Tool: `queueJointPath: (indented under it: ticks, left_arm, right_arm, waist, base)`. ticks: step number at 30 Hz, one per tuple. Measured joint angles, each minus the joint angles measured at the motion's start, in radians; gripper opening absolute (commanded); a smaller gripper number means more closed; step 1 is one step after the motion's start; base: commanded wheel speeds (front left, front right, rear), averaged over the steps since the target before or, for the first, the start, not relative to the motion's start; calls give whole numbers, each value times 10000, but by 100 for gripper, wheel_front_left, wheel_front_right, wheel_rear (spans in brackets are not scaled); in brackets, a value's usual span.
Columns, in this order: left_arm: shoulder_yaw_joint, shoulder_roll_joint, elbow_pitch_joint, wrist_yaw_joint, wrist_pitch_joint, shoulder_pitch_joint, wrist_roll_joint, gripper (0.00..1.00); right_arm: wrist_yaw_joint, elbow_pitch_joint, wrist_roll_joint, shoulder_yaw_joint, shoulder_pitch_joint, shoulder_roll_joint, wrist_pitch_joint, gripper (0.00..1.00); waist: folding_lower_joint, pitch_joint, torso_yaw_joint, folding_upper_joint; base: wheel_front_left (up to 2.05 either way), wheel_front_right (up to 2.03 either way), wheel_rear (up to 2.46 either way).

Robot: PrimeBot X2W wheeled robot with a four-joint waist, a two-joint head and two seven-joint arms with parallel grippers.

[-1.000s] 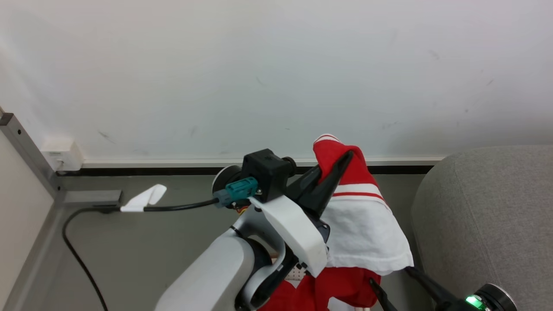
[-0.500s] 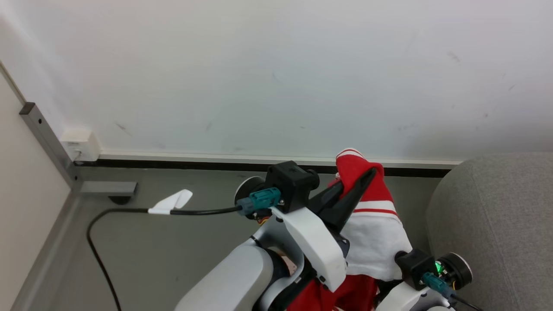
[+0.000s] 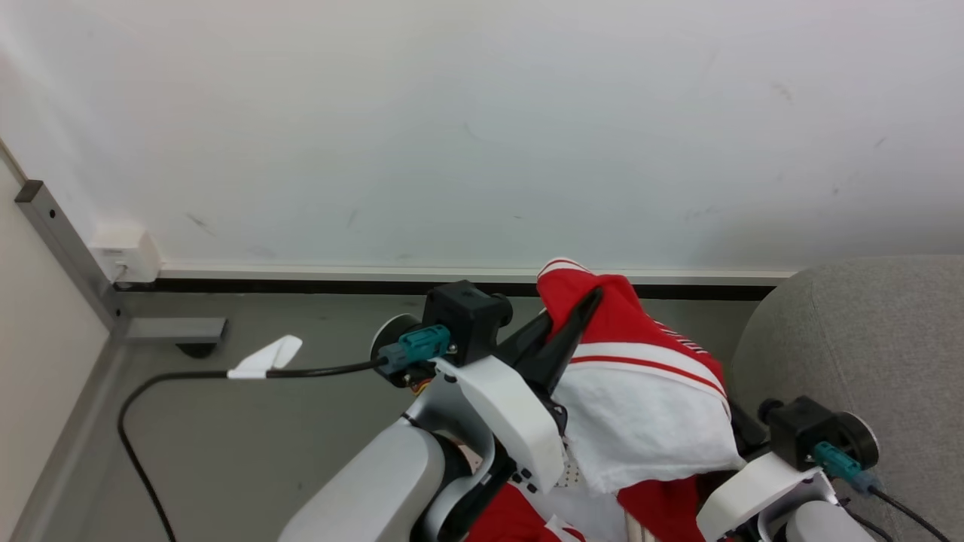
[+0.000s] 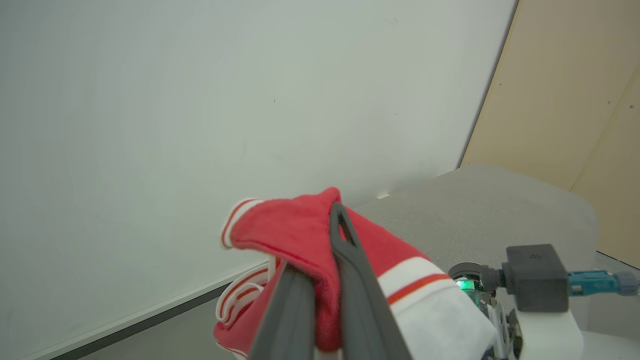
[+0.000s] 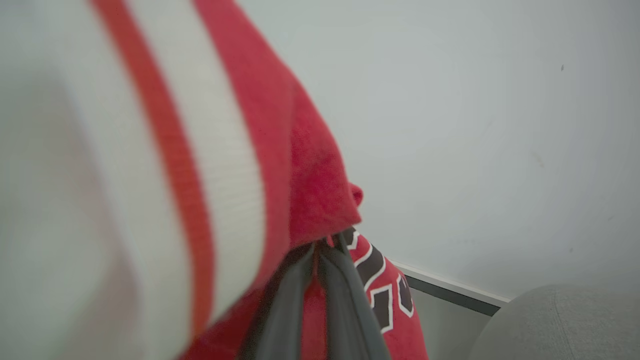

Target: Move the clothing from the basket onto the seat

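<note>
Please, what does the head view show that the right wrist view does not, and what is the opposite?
Head view adds: the left gripper shut on the soft red clothing with white panels, the thin black cable with its white tag above the grey floor, and the small white wall box.
Right wrist view adds: the right gripper shut on that clothing, and black white-edged lettering beside it.
Both share: the clothing, the plain white wall and the light-grey fabric seat.
</note>
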Motion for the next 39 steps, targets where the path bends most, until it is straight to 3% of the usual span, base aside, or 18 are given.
queueJointPath:
  ticks: [2,3,4,6,7,8,22,39]
  left_arm:
    - [21,44,36,48,-38,72,2,3]
    - [29,67,65,75,-81,90,6,29]
    - [42,102,88,113,-94,99,25,39]
    - [54,150,140,151,-153,153,29,47]
    - [52,163,174,157,-174,204,29,87]
    - [46,169,209,161,-190,259,29,100]
    - [-257,119,857,150,-752,736,4,100]
    - [-629,-40,1026,23,-1005,765,2,100]
  right_arm:
    - [0,-280,244,-96,33,-217,-6,0]
    - [0,-451,339,-148,62,-316,-8,0]
    - [0,-608,453,-201,85,-403,-8,0]
    - [0,-940,669,-272,124,-596,-8,0]
    - [0,-1104,813,-320,135,-692,-8,0]
    - [0,-1266,915,-355,140,-771,6,0]
    - [0,-3394,1889,-1262,431,-1590,878,0]
    - [-2,-4959,2098,-3808,1452,-2328,1705,0]
  waist:
    - [0,11,-50,0]
    - [0,20,-73,0]
    - [0,29,-95,0]
    - [0,57,-145,0]
    - [0,73,-169,0]
    - [0,85,-193,0]
    - [0,348,-785,0]
    - [0,648,-2916,0]
  base:
    - [0,0,0]
    - [0,0,0]
    - [0,0,0]
    - [0,0,0]
    - [0,0,0]
    - [0,0,0]
    - [0,0,0]
    - [0,0,0]
